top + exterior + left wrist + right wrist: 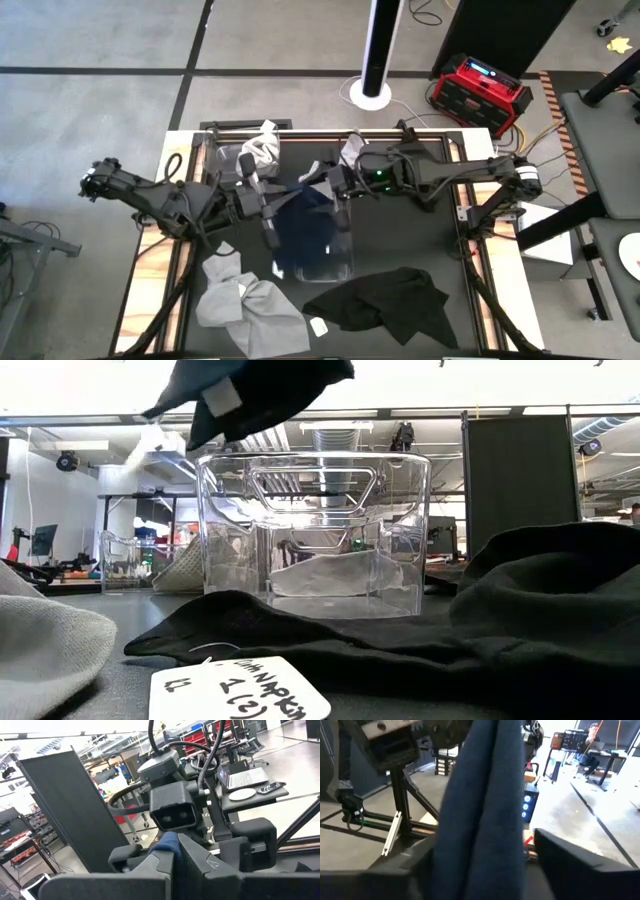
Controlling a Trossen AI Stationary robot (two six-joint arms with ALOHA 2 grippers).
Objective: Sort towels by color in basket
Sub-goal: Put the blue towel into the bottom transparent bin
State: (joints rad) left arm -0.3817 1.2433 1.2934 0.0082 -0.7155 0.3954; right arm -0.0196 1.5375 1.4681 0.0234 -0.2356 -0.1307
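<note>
Overhead, both pincers grip one navy towel (pixel 310 215) above the clear basket (pixel 315 262): left pincer (pixel 268 208) and right pincer (pixel 335 190) each clamped on an edge, well above the counter (pixel 460 300).

Even overhead light; low view backlit, ceiling blown out; navy towel (pixel 485 810) blurred close to lens.

Navy towel (pixel 310 215); black towel (pixel 385 300); grey towels (pixel 245 305); clear basket (pixel 310 530).
</note>
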